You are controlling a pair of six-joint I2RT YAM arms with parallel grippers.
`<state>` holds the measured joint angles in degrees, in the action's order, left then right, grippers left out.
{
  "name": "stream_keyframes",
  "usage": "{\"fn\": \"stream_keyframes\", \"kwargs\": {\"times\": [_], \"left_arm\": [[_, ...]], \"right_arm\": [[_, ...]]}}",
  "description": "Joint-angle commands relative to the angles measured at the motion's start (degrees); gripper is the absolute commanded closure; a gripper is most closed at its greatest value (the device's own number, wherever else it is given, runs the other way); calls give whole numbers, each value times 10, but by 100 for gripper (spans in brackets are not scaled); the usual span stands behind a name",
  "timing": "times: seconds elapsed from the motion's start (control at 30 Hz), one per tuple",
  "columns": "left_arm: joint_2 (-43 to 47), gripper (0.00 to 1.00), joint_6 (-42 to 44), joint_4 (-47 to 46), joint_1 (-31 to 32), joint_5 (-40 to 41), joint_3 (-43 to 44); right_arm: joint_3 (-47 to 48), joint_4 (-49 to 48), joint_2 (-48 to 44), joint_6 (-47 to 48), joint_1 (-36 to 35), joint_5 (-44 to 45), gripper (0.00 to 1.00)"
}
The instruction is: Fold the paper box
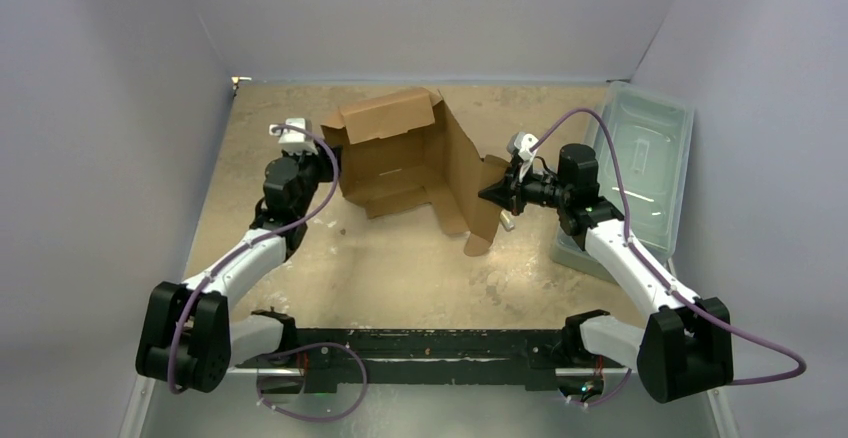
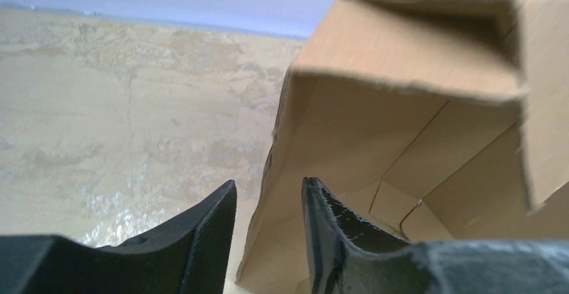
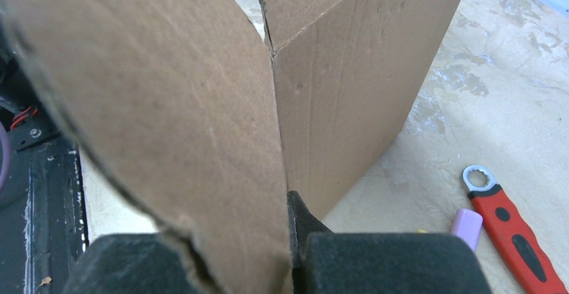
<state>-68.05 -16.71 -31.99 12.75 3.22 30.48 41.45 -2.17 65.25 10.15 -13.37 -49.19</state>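
The brown paper box (image 1: 400,153) stands partly folded at the table's middle, with walls raised and a long flap hanging toward the right front. My left gripper (image 1: 335,163) is open at the box's left wall. In the left wrist view that wall's edge (image 2: 282,146) runs between the gripper's (image 2: 268,190) two spread fingers without being clamped. My right gripper (image 1: 492,195) is shut on the box's right flap. In the right wrist view the flap (image 3: 174,106) fills the left half and hides the tip of one finger of the gripper (image 3: 285,203); the other finger (image 3: 300,221) presses against the cardboard.
A translucent grey-green plastic bin (image 1: 640,158) stands along the right wall beside my right arm. A red-handled wrench (image 3: 504,223) and a small lilac object (image 3: 466,225) lie on the table right of the flap. Grey walls enclose the table.
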Motion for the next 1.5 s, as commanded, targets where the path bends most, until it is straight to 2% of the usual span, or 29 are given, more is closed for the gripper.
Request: {"fn": "stream_keyframes", "kwargs": {"times": [0.0,0.1,0.13,0.3,0.47,0.7,0.93,1.07,1.23,1.27,1.47], "left_arm": [[4,66,-13,-11,-5,12,54],[9,97,-27,-3,-5,-1,61],[10,100,-29,-2,-5,-13,62],[7,100,-59,-7,-3,-59,61],[11,100,-51,-10,31,-35,55],[-21,100,14,45,109,74,102],[-8,100,68,105,117,250,121],[10,100,113,100,118,251,118],[42,100,142,36,118,204,75],[44,100,145,33,118,200,71],[64,100,164,13,118,176,37]], "right_arm": [[12,-2,7,-9,3,-11,100],[13,-2,9,-9,2,-12,100],[13,-2,9,-9,2,-13,100],[11,-3,7,-11,2,-19,100],[7,-10,4,-13,0,-57,100],[4,-9,-2,-2,-14,-140,100],[11,19,-8,35,-17,-148,100],[20,43,-6,55,-18,-126,100],[25,51,-8,56,-17,-28,100],[28,54,-10,58,-18,-11,99],[36,56,-39,55,-1,41,70]]}}
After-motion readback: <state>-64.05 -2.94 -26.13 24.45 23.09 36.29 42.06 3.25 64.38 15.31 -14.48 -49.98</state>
